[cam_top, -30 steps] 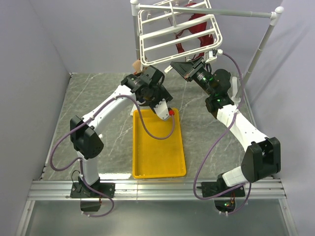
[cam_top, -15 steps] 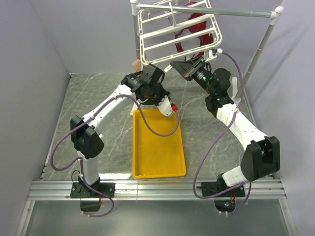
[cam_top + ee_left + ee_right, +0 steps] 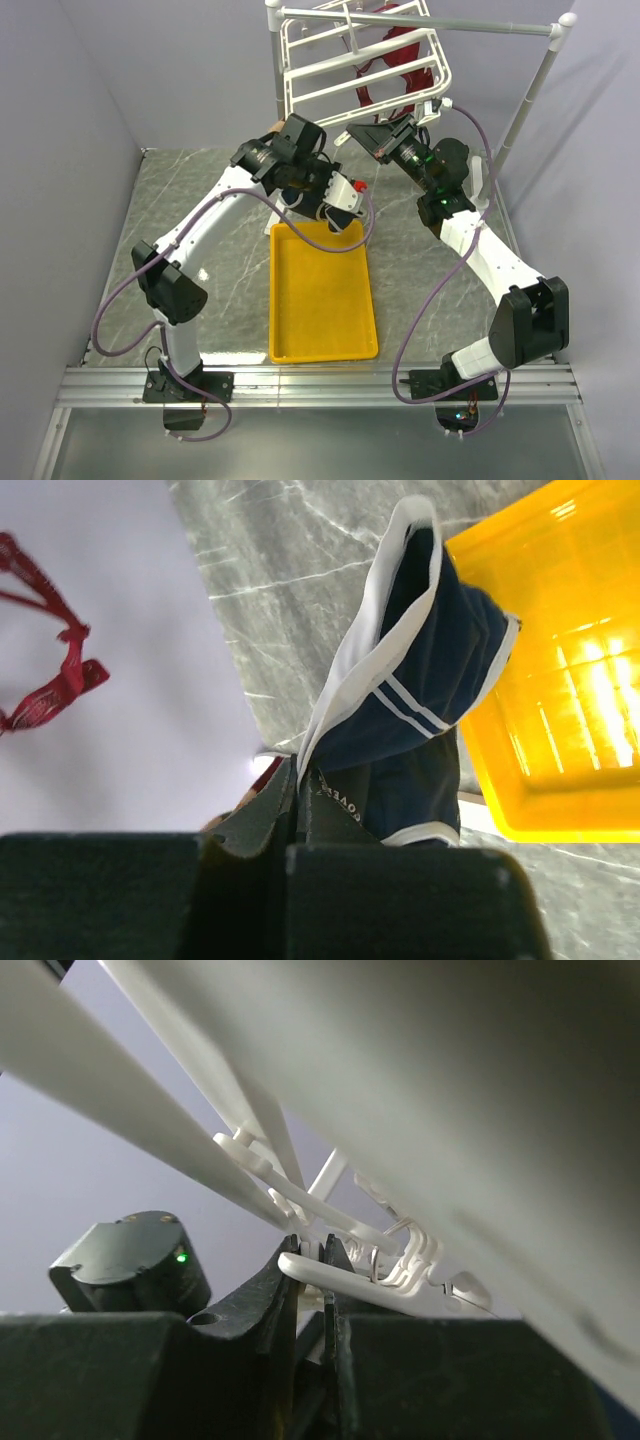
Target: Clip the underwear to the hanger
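Navy blue fabric briefs with white trim [image 3: 410, 710] dangle limply at centre frame (seemingly soft, light; hold the waistband), pinched by the left gripper [image 3: 298, 780]. Lower centre, the right gripper [image 3: 312, 1257] nips a clip [image 3: 350, 1278] on the white plastic rectangular drying rack [image 3: 450, 1080].

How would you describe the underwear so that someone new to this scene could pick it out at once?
Start at the yellow tray in the middle of the grey table. Near its far end, the left gripper pinches a small hanging garment: the underwear. It is navy with white trim, unlike the dark red garment up at the white hanger.
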You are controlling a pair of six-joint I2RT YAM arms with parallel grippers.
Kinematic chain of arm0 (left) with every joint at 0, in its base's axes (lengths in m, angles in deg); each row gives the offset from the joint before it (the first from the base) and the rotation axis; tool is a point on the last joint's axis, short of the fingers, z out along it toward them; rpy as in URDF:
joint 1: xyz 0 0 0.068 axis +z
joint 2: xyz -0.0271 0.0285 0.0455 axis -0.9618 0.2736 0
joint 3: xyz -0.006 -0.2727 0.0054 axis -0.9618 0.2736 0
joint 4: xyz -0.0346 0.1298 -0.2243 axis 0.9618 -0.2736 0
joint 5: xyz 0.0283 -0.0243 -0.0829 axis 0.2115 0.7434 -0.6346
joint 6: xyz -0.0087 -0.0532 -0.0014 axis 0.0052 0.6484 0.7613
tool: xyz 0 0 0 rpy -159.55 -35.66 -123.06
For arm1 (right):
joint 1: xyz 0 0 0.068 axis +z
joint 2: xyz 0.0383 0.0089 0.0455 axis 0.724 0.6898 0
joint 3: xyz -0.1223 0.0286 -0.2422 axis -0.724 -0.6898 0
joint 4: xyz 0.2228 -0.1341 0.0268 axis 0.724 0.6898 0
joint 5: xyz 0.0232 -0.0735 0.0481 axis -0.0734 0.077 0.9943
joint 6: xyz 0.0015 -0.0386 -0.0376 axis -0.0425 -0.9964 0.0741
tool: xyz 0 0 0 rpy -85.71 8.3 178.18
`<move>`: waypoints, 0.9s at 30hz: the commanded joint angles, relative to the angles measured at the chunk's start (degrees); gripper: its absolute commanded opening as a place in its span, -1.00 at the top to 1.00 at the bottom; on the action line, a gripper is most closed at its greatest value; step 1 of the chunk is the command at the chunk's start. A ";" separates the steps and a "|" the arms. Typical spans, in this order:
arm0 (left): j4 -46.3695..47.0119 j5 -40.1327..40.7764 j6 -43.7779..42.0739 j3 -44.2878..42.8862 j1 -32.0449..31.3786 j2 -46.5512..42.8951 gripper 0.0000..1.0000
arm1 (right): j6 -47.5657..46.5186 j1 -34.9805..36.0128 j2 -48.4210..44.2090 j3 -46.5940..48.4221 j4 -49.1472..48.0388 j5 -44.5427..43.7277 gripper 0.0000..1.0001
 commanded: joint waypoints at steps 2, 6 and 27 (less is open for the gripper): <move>0.50 0.42 7.39 -1.74 0.18 -4.87 0.99 | 0.25 -1.21 0.32 3.21 -1.81 -1.96 1.00; -2.48 1.12 9.94 -6.12 0.44 -3.55 0.99 | 0.34 -1.21 0.50 3.47 -1.73 -2.05 1.00; -4.51 1.91 18.47 -12.20 4.58 -4.16 0.99 | -2.64 -1.22 0.50 3.65 -1.20 -0.38 1.00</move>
